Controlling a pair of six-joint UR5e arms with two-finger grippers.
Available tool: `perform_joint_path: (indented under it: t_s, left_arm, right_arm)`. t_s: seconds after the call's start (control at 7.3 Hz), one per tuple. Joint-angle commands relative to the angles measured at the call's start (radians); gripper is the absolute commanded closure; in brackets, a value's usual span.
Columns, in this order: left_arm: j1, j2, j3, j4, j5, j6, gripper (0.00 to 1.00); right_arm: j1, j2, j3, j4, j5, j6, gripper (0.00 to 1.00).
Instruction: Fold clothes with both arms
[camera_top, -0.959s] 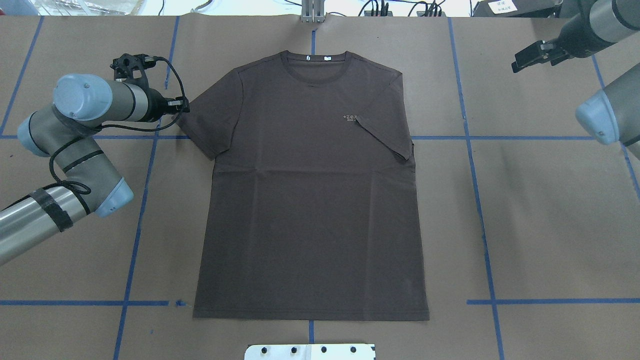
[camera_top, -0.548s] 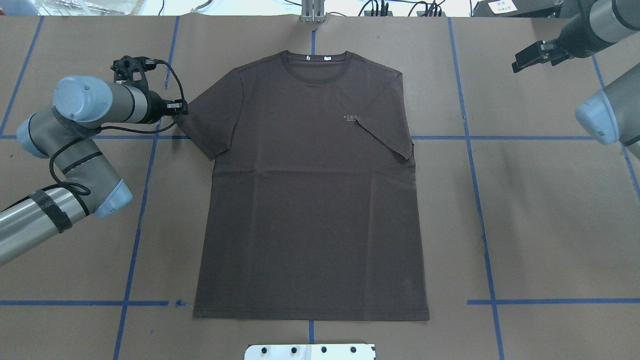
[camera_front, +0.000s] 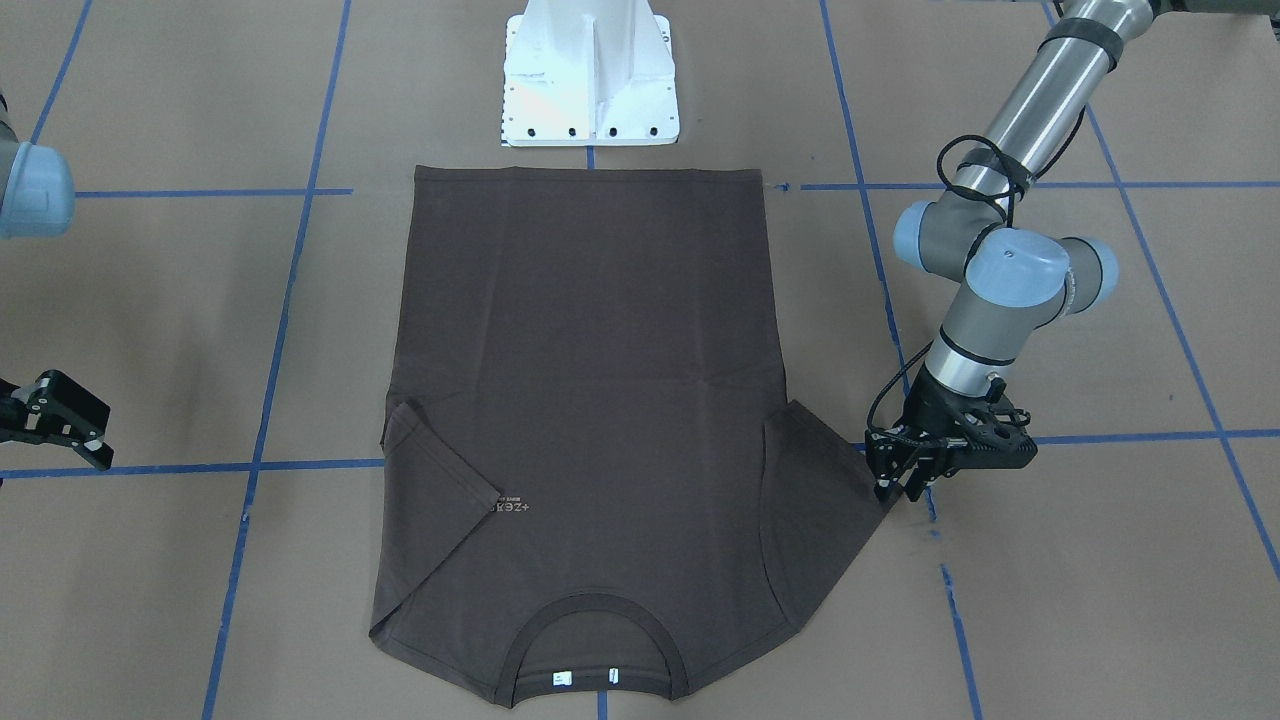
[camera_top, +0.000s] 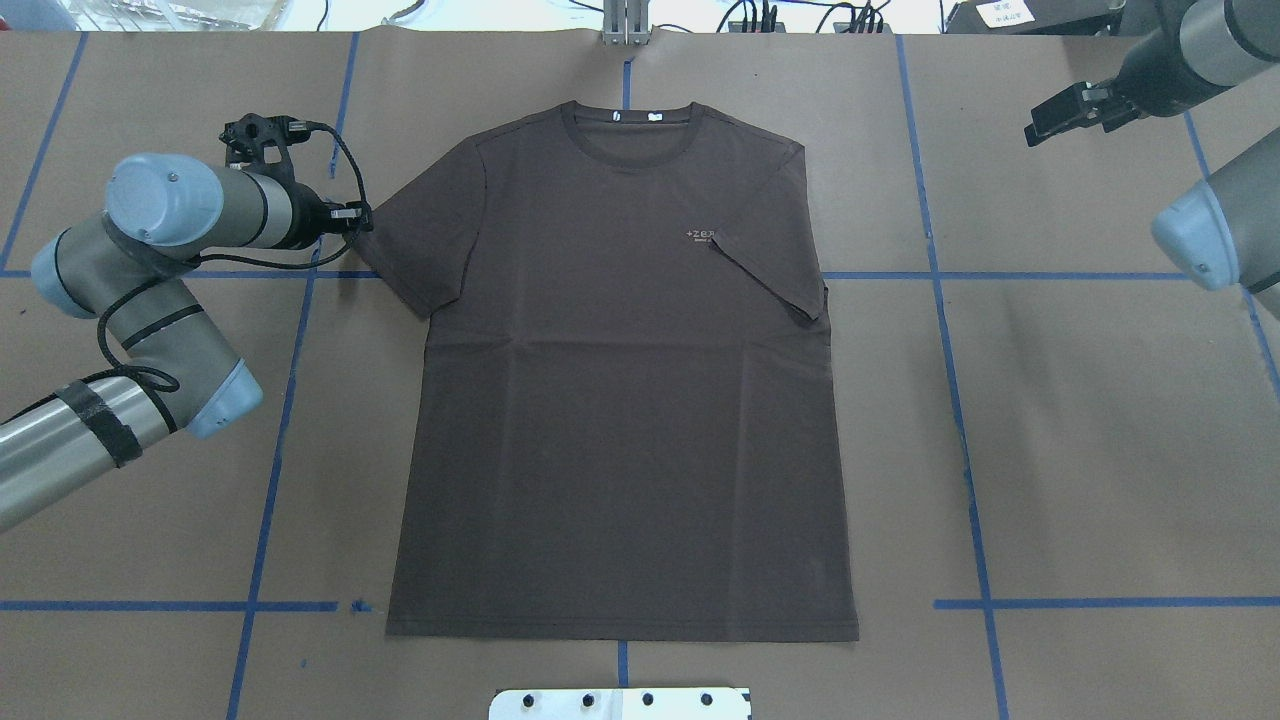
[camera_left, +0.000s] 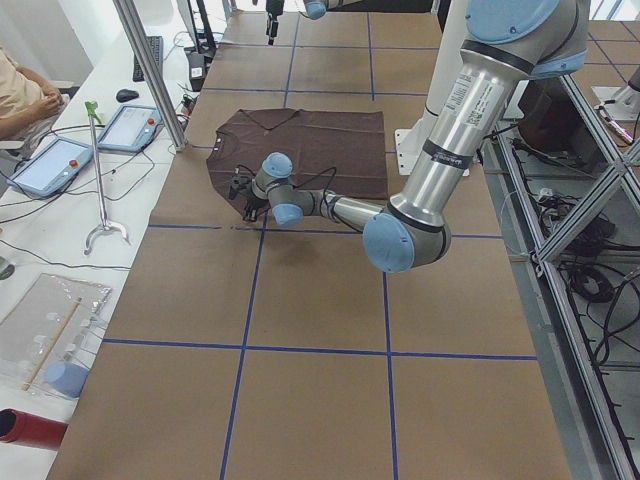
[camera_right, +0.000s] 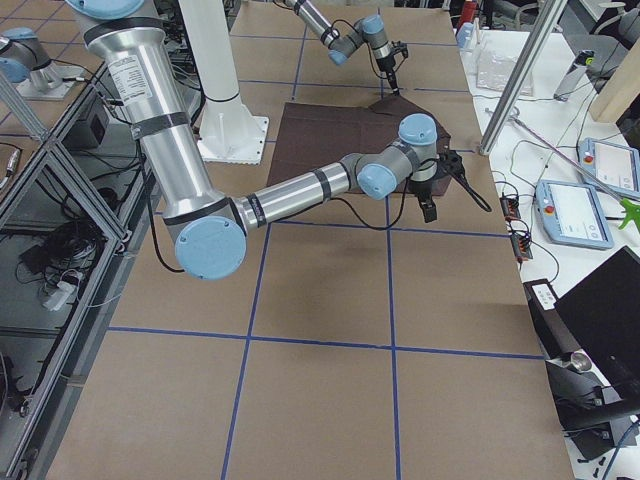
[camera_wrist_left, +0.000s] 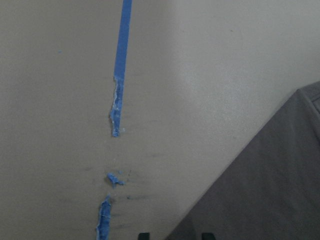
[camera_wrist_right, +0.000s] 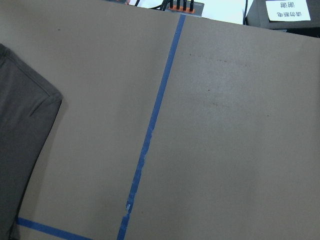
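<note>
The dark brown T-shirt (camera_top: 620, 420) lies flat on the paper-covered table (camera_top: 1100, 450), hem nearest the robot's base (camera_top: 620, 703), the sleeve on the robot's right folded inward. Farther out, the left gripper (camera_front: 900, 490) sits with jaws parted at the other sleeve's tip; the right gripper (camera_front: 98, 436) hangs unclenched, well clear.

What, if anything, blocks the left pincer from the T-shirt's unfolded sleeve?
Likely nothing, so yes: the left pincer sits open at the outer edge of the sleeve, with only brown paper beside it.

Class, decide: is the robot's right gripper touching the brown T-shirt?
Apart. The overhead view shows the right gripper well clear of the T-shirt, with bare table between them.
</note>
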Motion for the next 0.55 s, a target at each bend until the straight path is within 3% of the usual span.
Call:
perform_joint_path:
  t_s: [0.0,0.27,0.41]
  left_arm:
    - [0.001,0.001,0.001,0.001,0.000,0.000,0.54]
    - [0.004,-0.001,0.001,0.002,0.002,-0.003,0.56]
    - [0.004,-0.002,0.001,0.002,0.029,-0.003,0.65]
  right_arm:
    - [0.000,-0.002,0.000,0.000,0.000,0.001,0.00]
    - [0.000,-0.004,0.000,0.000,0.000,0.000,0.00]
    - [0.000,-0.004,0.000,0.000,0.000,0.000,0.00]
